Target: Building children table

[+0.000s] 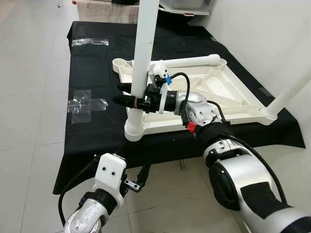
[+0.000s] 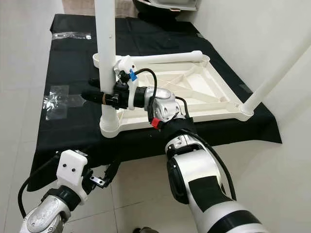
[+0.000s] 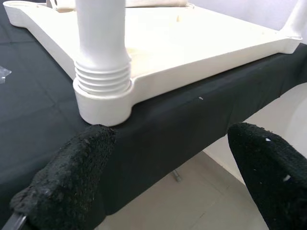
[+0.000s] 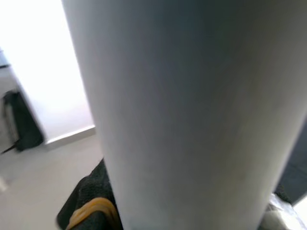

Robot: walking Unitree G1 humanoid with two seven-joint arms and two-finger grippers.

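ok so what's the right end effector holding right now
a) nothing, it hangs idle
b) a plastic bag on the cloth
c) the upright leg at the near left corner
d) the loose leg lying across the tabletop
c: the right end effector is closed around the upright leg standing in the near left corner socket of the upturned tabletop, while the loose leg lies untouched along the far edge.
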